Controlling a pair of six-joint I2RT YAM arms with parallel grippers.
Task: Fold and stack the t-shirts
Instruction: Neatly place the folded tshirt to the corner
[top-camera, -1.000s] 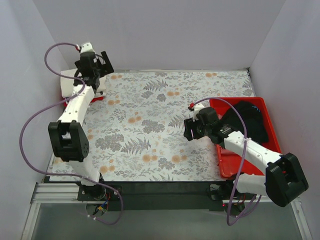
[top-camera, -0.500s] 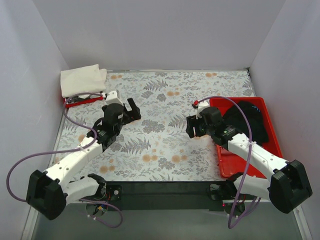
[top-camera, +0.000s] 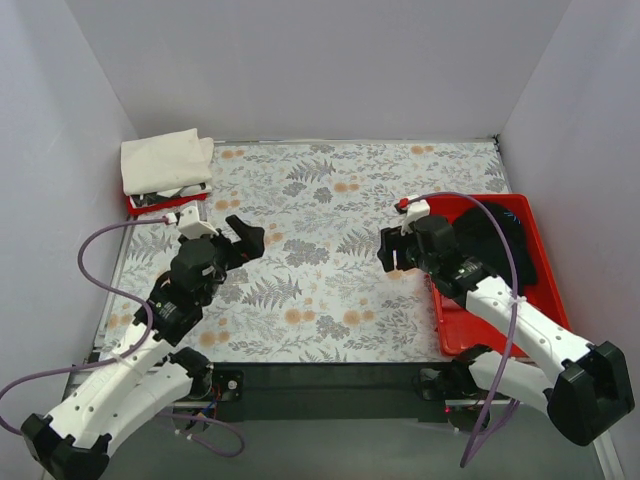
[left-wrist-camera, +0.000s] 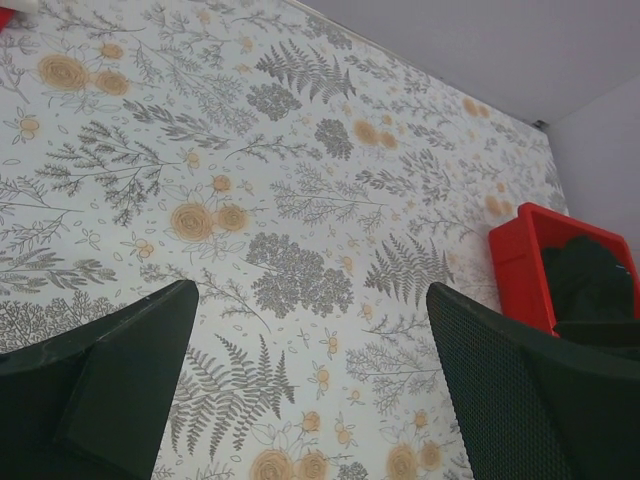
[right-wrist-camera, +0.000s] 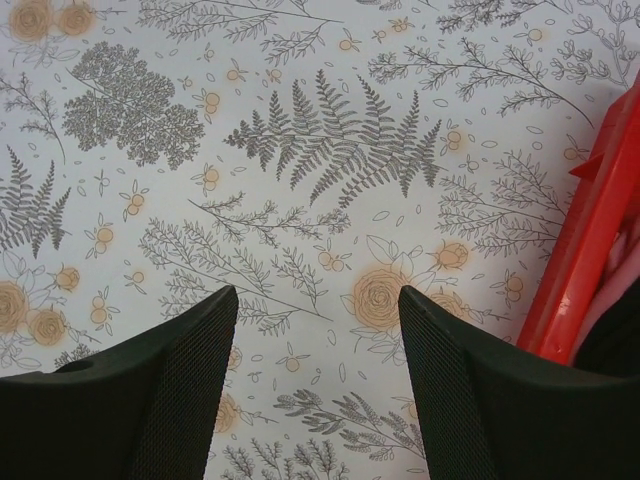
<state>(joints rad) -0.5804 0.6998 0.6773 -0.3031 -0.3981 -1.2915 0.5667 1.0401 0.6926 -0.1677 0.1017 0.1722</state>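
Note:
A folded cream-white t-shirt (top-camera: 165, 160) lies on a red tray (top-camera: 165, 203) at the back left corner. A black t-shirt (top-camera: 497, 240) lies bunched in the red tray (top-camera: 458, 330) at the right; it also shows in the left wrist view (left-wrist-camera: 590, 285). My left gripper (top-camera: 243, 240) is open and empty above the floral cloth, left of centre. My right gripper (top-camera: 392, 252) is open and empty over the cloth just left of the right tray. In the right wrist view a pinkish bit of fabric (right-wrist-camera: 622, 270) shows inside the tray.
The floral tablecloth (top-camera: 320, 250) covers the table between the two trays. Grey walls close in the left, back and right sides. The right tray's rim (right-wrist-camera: 585, 245) stands close beside my right gripper.
My left arm has swung from the back-left tray, where the cream shirt now lies uncovered, down toward the table's middle left. My right gripper has shifted slightly toward the back.

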